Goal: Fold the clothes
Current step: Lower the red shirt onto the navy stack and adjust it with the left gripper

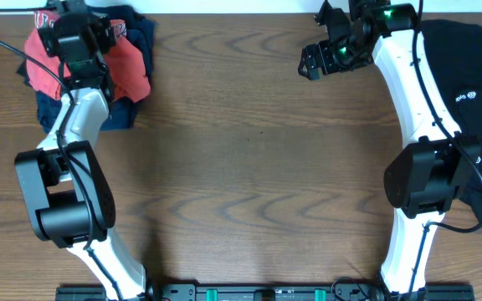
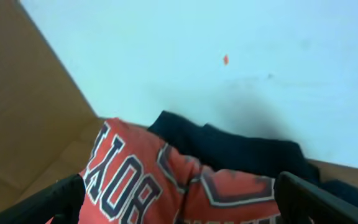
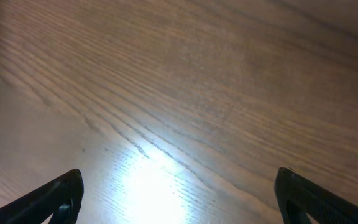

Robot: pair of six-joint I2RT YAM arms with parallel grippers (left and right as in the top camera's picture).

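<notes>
A crumpled pile of clothes lies at the table's back left: a red shirt (image 1: 128, 63) with dark blue lettering on top of a dark navy garment (image 1: 136, 29). My left gripper (image 1: 74, 25) hangs over this pile, open, with nothing between its fingers. In the left wrist view the red shirt (image 2: 166, 180) fills the gap between the spread jaws (image 2: 179, 202), and the navy garment (image 2: 241, 149) lies behind it. A black garment (image 1: 467, 84) lies at the right edge. My right gripper (image 1: 316, 60) is open over bare wood (image 3: 179, 93) at the back.
The brown wooden table (image 1: 249, 167) spans the view. A pale wall (image 2: 229, 50) stands behind the left pile. The arm bases sit along the front edge (image 1: 258, 293). The black garment runs down the right side beside the right arm's base.
</notes>
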